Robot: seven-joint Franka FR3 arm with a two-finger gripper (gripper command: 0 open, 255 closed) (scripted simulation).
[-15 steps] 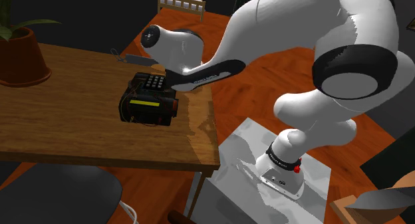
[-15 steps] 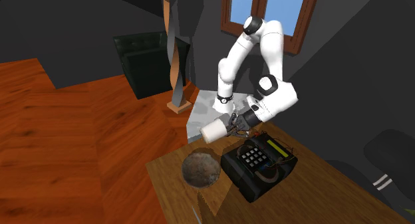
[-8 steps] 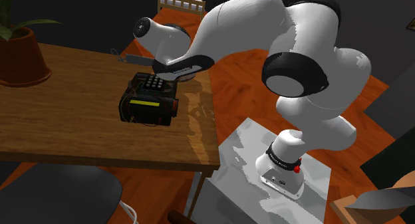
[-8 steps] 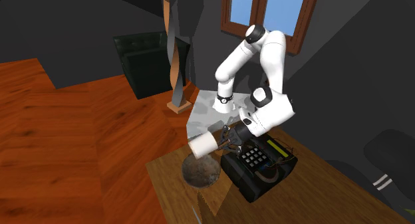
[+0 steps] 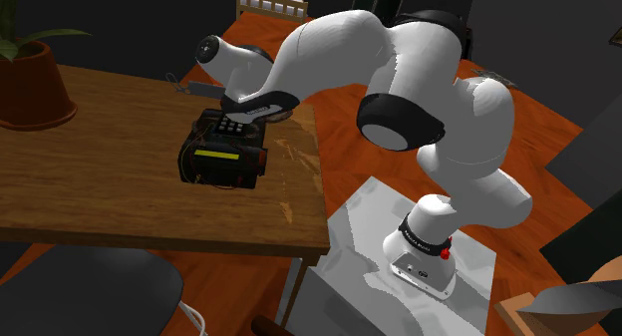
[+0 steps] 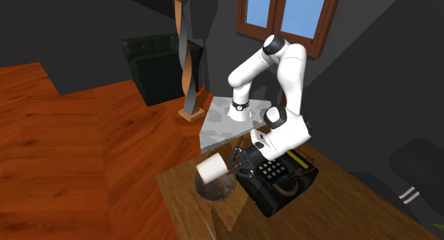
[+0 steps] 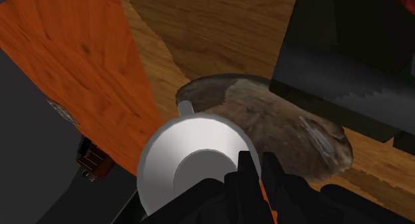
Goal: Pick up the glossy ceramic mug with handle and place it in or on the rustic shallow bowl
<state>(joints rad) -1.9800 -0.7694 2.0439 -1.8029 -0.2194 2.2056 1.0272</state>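
Wrist view shows you the gripper point(image 7: 256, 166) clamped on the rim of the white mug point(image 7: 193, 166). Your mug hangs over the edge of the brown bowl point(image 7: 299, 133).

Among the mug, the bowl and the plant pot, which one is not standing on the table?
The white mug: the gripper holds it in the air over the brown bowl, while bowl and pot rest on the table.

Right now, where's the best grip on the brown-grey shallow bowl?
Likely its rim, pinched from above on the side away from the black keypad box, after the white mug is released: the bowl lies flat and wide, so only its thin edge fits.
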